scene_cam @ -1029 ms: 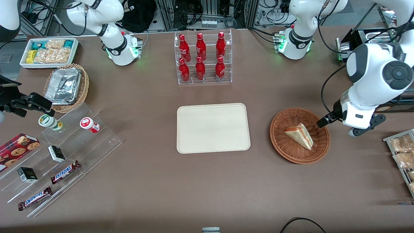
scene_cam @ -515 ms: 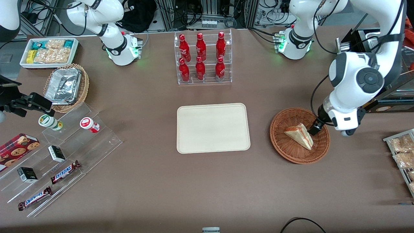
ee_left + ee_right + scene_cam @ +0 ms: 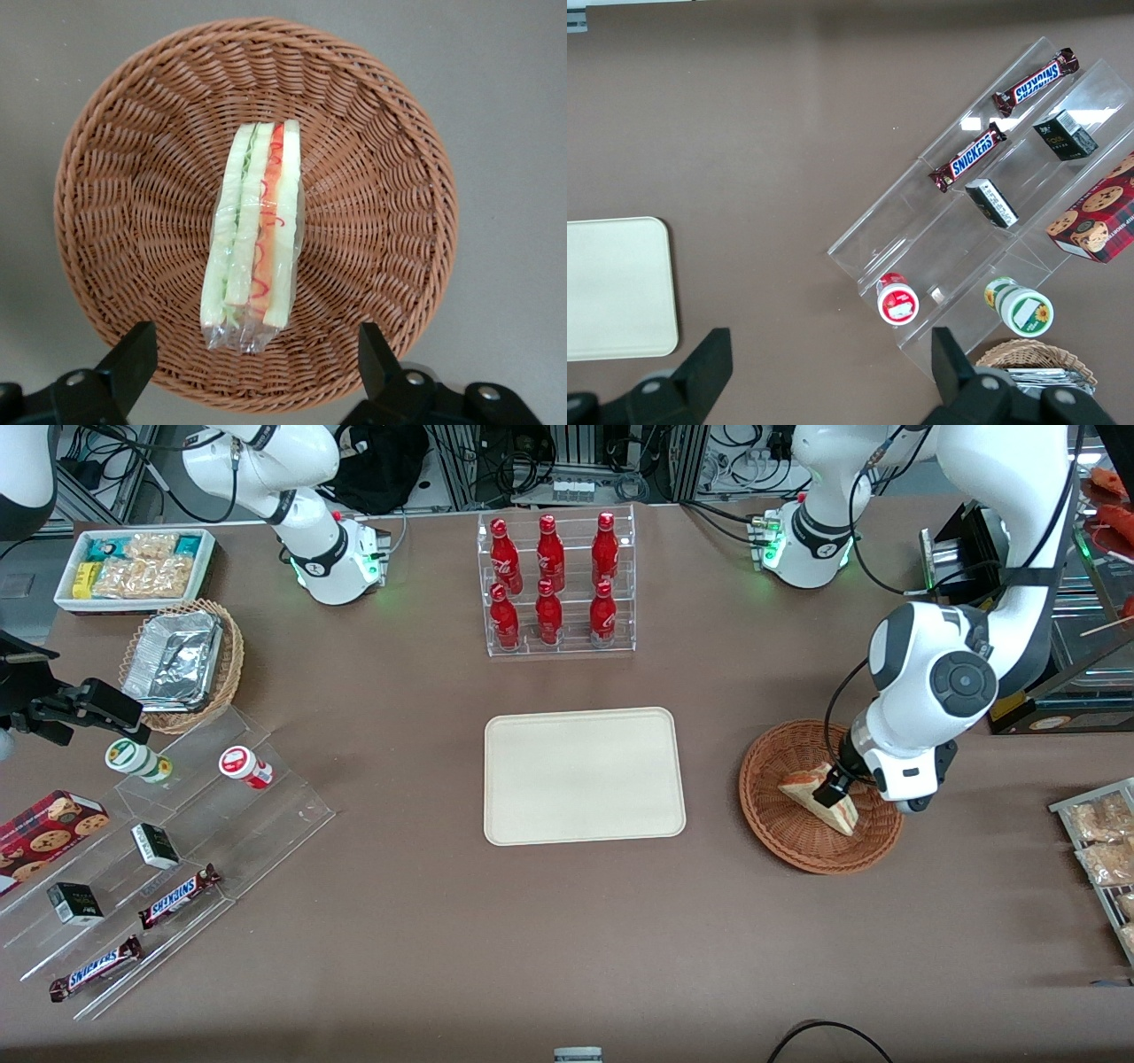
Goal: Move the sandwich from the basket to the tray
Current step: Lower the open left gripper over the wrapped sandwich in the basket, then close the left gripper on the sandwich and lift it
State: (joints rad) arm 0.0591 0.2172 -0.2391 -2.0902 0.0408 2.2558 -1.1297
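The sandwich [image 3: 811, 793], a plastic-wrapped wedge of white bread with red and pale layers, lies in the round reddish-brown wicker basket [image 3: 780, 828] toward the working arm's end of the table. In the left wrist view the sandwich [image 3: 255, 239] lies on its side in the middle of the basket [image 3: 372, 159]. My left gripper [image 3: 834, 791] hangs over the basket right above the sandwich, open and empty [image 3: 252, 367], its black fingers [image 3: 128, 363] wide apart. The cream tray [image 3: 584, 775] lies bare at mid-table beside the basket.
A clear rack of red bottles [image 3: 556, 584] stands farther from the camera than the tray. Snack packets [image 3: 1103, 841] lie at the working arm's table edge. A clear stepped stand with chocolate bars [image 3: 177, 895], a foil-tray basket [image 3: 182, 664] and a white snack bin [image 3: 133, 567] sit at the parked arm's end.
My left gripper has moved from beside the basket's rim in over the basket and now hangs above the sandwich. The sandwich, basket and tray have not moved.
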